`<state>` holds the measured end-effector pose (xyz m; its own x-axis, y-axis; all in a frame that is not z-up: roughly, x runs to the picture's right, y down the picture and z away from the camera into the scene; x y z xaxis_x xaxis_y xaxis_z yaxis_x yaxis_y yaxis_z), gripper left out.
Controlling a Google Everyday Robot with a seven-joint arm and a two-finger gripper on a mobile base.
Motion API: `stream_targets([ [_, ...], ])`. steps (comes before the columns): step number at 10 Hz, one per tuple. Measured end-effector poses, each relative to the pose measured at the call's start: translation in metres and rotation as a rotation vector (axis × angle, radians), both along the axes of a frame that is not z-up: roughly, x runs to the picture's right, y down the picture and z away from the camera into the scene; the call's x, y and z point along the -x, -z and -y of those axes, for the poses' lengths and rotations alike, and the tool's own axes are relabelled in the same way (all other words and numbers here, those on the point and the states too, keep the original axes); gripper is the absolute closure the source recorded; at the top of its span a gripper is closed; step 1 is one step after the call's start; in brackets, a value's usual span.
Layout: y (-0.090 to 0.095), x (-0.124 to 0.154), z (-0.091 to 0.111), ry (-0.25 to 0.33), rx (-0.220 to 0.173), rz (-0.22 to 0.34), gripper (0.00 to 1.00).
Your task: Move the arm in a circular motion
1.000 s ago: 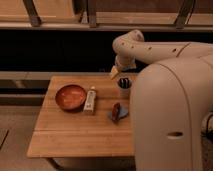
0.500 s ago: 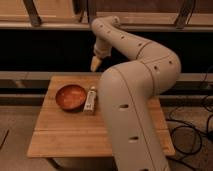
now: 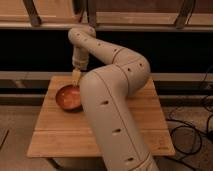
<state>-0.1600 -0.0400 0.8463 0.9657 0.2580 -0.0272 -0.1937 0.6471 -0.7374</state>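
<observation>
the arm [image 3: 114,95] fills the middle of the frame. its thick cream-white segment rises from the bottom edge, just right of centre, up to a rounded elbow at centre right. from there a thinner segment with small dark holes runs up and left to a second bend in the upper left of centre, then drops straight down.

the wooden table [image 3: 47,135] spreads across the lower half of the frame, behind and on both sides of the arm. its light plank top is bare at lower left and at right.

a pale horizontal rail [image 3: 160,26] crosses the top of the frame above a dark band of wall.

dark cables [image 3: 204,120] loop over the floor at the right edge.

a reddish-orange bowl [image 3: 65,98] sits on the left part of the table, its right side hidden by the arm.

the small pale-yellow gripper [image 3: 76,76] hangs at the arm's end, left of centre, just over the bowl's far rim. whether it touches the bowl, and whether it is apart or together, cannot be told.
</observation>
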Motion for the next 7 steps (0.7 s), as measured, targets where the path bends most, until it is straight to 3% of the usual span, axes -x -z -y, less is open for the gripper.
stream_targets([
  [2,0.007,-0.005,-0.044,0.076,0.038,-0.026,0.20],
  [4,0.012,-0.034,-0.070,0.088,0.014,-0.113,0.20],
  [5,0.016,-0.060,-0.076,0.058,-0.027,-0.183,0.20],
  [7,0.025,-0.115,-0.064,-0.070,-0.137,-0.332,0.20],
])
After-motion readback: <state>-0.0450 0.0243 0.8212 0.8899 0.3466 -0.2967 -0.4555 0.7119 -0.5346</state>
